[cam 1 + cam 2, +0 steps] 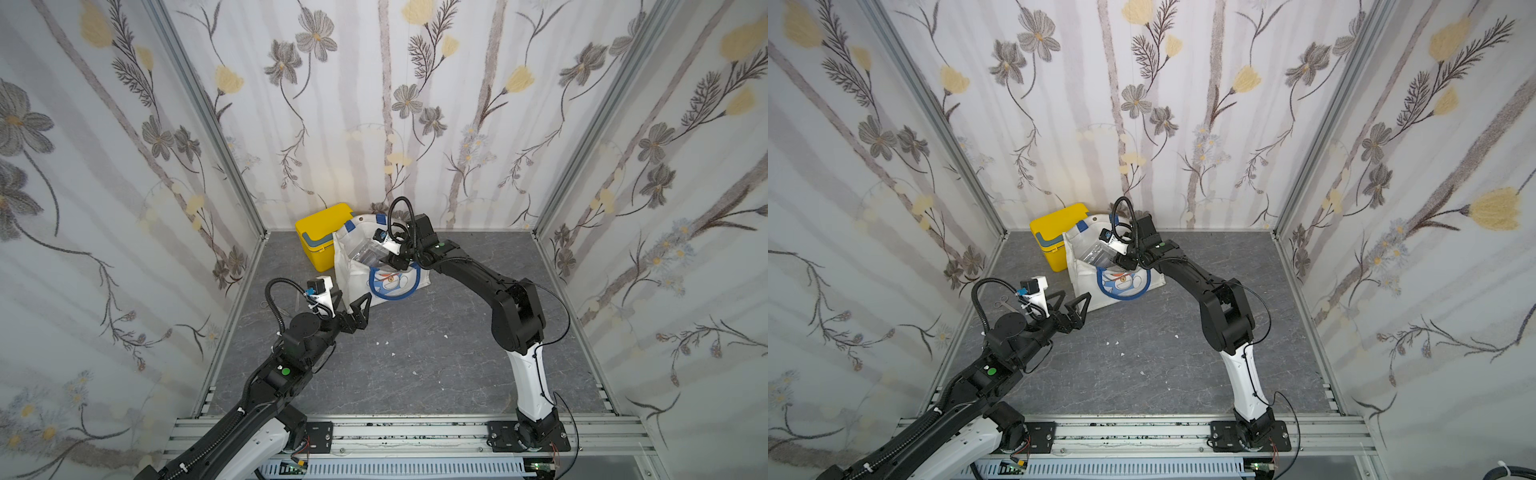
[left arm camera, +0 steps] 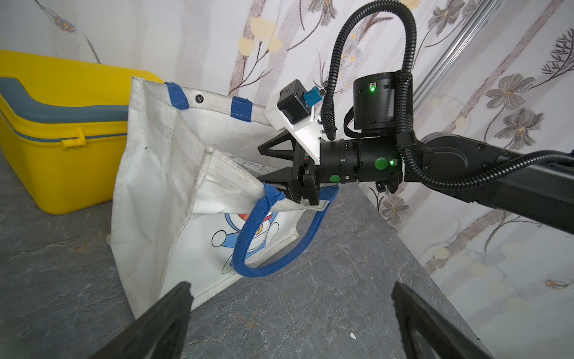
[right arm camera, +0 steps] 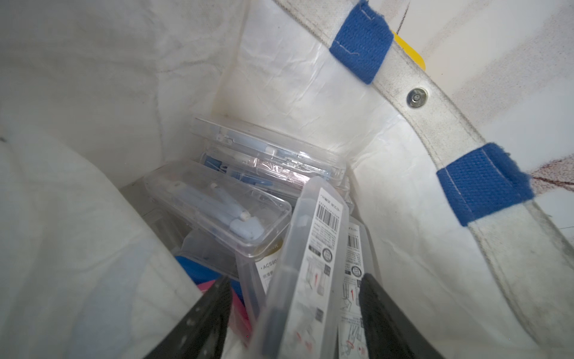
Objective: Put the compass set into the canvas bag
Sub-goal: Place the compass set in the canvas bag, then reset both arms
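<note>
inside the mouth of the canvas bag [image 2: 149, 186], the right tool [image 3: 295, 278] stands parted around the compass set [image 3: 313, 236], apparently loose, so it can slide onto the clear cases [image 3: 217, 205]; the left tool [image 2: 292, 286] hovers wide nearby.

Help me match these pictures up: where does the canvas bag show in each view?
Top view: canvas bag at mid-frame, just right of the yellow box.
Top view: same spot, slightly left of centre.
Left wrist: large in the centre, standing open.
Right wrist: seen from inside; its walls fill the frame.
Shared landmark: the yellow box, only a sliver in the right wrist view.
</note>
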### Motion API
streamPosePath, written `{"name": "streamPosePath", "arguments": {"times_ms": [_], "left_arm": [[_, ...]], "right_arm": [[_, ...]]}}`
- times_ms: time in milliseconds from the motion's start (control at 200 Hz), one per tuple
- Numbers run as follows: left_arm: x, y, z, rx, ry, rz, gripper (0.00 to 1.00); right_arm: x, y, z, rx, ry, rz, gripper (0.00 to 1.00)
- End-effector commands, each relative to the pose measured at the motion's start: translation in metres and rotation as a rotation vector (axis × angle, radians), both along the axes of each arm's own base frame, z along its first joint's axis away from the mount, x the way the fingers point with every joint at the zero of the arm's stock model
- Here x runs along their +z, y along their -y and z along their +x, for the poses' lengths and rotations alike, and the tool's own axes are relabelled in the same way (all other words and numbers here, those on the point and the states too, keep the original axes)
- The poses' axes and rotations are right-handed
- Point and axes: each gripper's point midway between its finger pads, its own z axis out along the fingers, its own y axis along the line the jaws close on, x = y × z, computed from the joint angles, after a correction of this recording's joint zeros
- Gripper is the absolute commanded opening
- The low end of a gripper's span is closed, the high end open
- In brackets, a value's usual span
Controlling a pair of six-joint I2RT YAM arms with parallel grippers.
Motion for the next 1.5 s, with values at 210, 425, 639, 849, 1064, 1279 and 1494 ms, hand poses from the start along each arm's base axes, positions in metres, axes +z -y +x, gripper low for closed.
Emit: {"name": "streamPosePath", "arguments": {"times_ms": [210, 425, 639, 849, 1064, 1279, 1494], "left_arm": [[-0.005, -0.036, 0.012, 0.213, -0.049, 0.018, 1.00], [0.003, -0.065, 0.019, 0.352, -0.046, 0.030, 1.00], [-0.003, -0.109, 0.030, 0.572, -0.105, 0.121, 1.00], [-0.027, -0.143, 0.052, 0.718, -0.191, 0.269, 1.00], [-0.039, -0.173, 0.062, 0.821, -0.140, 0.294, 1.00], [-0.054, -0.194, 0.061, 0.876, -0.063, 0.294, 1.00], [-0.081, -0.202, 0.076, 0.854, -0.056, 0.274, 1.00]], "right_arm": [[0.100, 0.008, 0.011, -0.141, 0.111, 0.248, 1.00], [0.165, 0.049, 0.001, -0.304, 0.223, 0.430, 1.00], [0.158, 0.131, -0.003, -0.606, 0.195, 0.449, 0.99], [0.121, 0.226, -0.043, -0.843, 0.161, 0.477, 0.99], [0.036, 0.315, -0.076, -1.075, 0.052, 0.442, 1.00], [-0.047, 0.359, -0.098, -1.183, 0.002, 0.352, 0.99], [-0.051, 0.383, -0.100, -1.188, 0.107, 0.542, 0.99]]}}
